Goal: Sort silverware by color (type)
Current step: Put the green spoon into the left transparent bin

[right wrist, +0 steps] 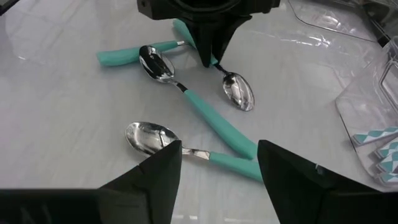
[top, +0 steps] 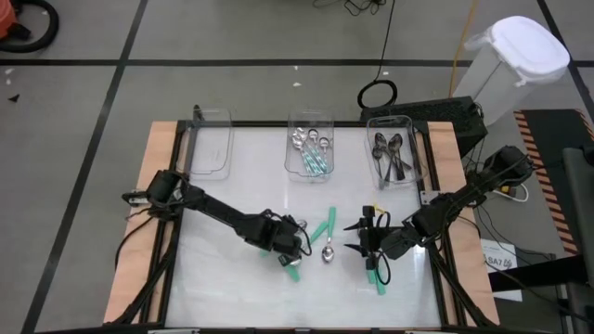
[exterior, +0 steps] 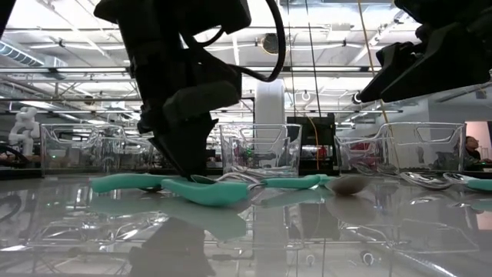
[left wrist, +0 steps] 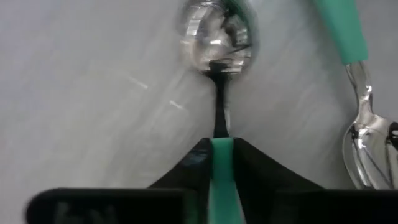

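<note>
My left gripper [top: 290,252] is low over the table's middle, shut on a teal-handled spoon [left wrist: 216,37]. My right gripper [right wrist: 217,168] is open above another teal-handled spoon [right wrist: 186,149] that lies flat on the table, with one finger on either side of its handle, apart from it. Two more teal-handled spoons [right wrist: 199,102] [right wrist: 127,56] lie loose between the grippers. The middle bin [top: 311,144] holds teal-handled spoons. The right bin [top: 394,158] holds dark spoons. My left gripper pinches the spoon's teal handle [left wrist: 221,155] between its two fingers, close to the silver neck. The fingers come from above, pointing down and lying along the spoon. The bowl [right wrist: 239,93] points out ahead of the fingertips, low at the table; whether it is lifted clear I cannot tell.
A clear bin [top: 209,139] stands at the far left with nothing seen in it. The three bins line the far edge. Wooden rails [top: 158,186] run along the table's left and right sides. Bare white tabletop [top: 213,278] lies to the near left.
</note>
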